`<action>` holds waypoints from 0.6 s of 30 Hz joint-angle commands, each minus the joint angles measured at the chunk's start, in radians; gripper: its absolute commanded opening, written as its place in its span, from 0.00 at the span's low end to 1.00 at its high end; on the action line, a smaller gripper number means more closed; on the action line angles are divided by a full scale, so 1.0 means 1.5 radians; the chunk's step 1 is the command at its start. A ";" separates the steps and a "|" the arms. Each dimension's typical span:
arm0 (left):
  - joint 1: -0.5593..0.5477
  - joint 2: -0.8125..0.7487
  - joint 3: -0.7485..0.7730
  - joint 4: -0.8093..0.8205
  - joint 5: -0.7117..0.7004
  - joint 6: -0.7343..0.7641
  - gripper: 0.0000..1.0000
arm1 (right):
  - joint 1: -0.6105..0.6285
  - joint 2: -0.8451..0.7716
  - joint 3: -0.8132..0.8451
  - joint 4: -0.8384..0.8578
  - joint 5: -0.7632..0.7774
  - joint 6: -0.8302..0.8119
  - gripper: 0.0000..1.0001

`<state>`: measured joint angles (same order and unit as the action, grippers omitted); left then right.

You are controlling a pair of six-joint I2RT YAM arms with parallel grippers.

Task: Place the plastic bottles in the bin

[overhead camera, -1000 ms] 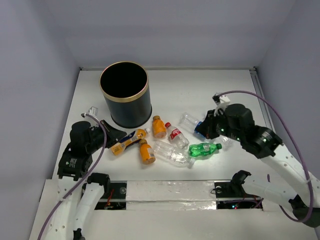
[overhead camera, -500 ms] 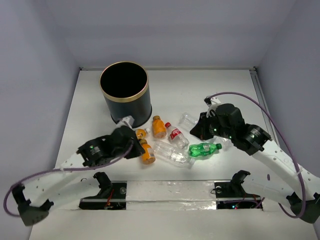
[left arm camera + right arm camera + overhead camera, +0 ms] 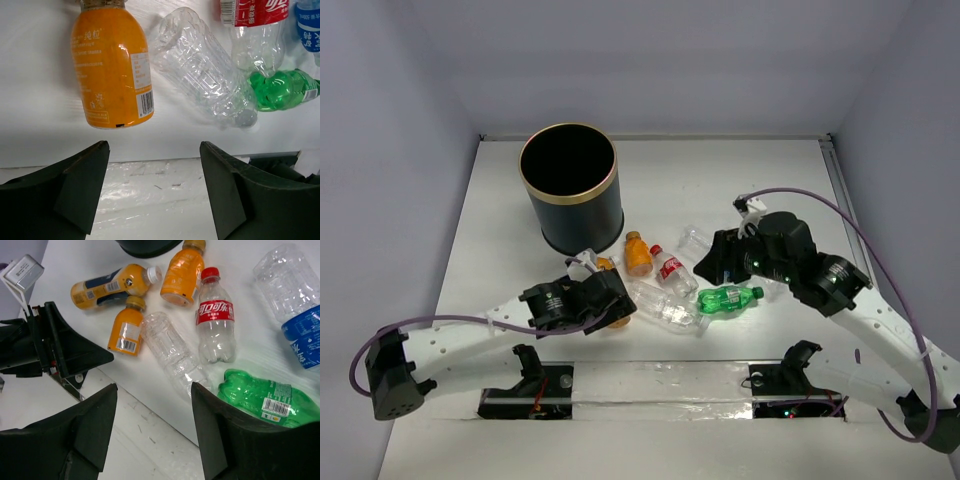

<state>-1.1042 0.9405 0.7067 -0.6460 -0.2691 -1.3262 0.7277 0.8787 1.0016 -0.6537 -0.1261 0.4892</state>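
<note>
The bin (image 3: 570, 190) stands toward the table's (image 3: 770, 180) 10 o'clock. The bottles cluster at the bin's 5 o'clock. A juice bottle (image 3: 638, 255) lies nearest, with the cola bottle (image 3: 672, 270) at its 4 o'clock. The water bottle (image 3: 698, 240) lies at the cola bottle's 1 o'clock and the unlabelled bottle (image 3: 665, 308) at its 6 o'clock. The dented soda bottle (image 3: 728, 297) is just beside the unlabelled bottle, at its 3 o'clock.

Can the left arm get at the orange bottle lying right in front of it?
Probably yes. The left pincer is open, the orange bottle lies just ahead of its jaws, and nothing sits between. The clear bottle lies close beside it and may crowd one finger.
</note>
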 commanded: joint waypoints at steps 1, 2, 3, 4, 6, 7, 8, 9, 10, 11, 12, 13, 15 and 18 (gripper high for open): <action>0.004 0.023 -0.003 0.025 -0.035 -0.041 0.71 | 0.005 0.003 -0.013 0.011 -0.038 -0.013 0.68; 0.017 0.023 -0.005 0.024 -0.043 -0.041 0.71 | 0.005 0.005 -0.015 0.013 -0.058 -0.019 0.69; 0.028 0.022 -0.009 0.024 -0.046 -0.038 0.71 | 0.005 0.011 -0.015 0.014 -0.067 -0.020 0.69; 0.042 0.018 -0.013 0.025 -0.046 -0.031 0.71 | 0.005 0.014 -0.016 0.013 -0.076 -0.024 0.70; 0.101 0.009 -0.034 0.036 -0.032 0.012 0.72 | 0.005 0.024 -0.017 0.014 -0.096 -0.030 0.71; 0.119 0.006 -0.042 0.042 -0.025 0.027 0.72 | 0.005 0.025 -0.017 0.015 -0.099 -0.031 0.71; 0.136 0.001 -0.048 0.054 -0.019 0.044 0.72 | 0.005 0.027 -0.016 0.015 -0.104 -0.031 0.71; 0.149 0.000 -0.053 0.059 -0.012 0.072 0.72 | 0.005 0.030 -0.015 0.016 -0.105 -0.032 0.71; 0.168 -0.001 -0.059 0.066 -0.008 0.083 0.71 | 0.005 0.031 -0.013 0.017 -0.105 -0.031 0.71; 0.175 0.002 -0.060 0.077 -0.005 0.094 0.71 | 0.005 0.032 -0.011 0.020 -0.105 -0.031 0.71; 0.175 0.007 -0.062 0.083 0.004 0.111 0.71 | 0.005 0.032 -0.010 0.022 -0.105 -0.029 0.71; 0.175 0.013 -0.067 0.091 0.011 0.117 0.71 | 0.005 0.034 -0.010 0.022 -0.106 -0.029 0.71; 0.175 0.039 -0.073 0.113 0.028 0.126 0.71 | 0.005 0.043 -0.011 0.026 -0.107 -0.028 0.72; 0.175 0.059 -0.091 0.151 0.050 0.133 0.71 | 0.005 0.060 -0.017 0.036 -0.114 -0.029 0.72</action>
<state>-0.8459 1.0084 0.5983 -0.4885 -0.2329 -1.1744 0.7277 0.9504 0.9722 -0.6491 -0.2687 0.4633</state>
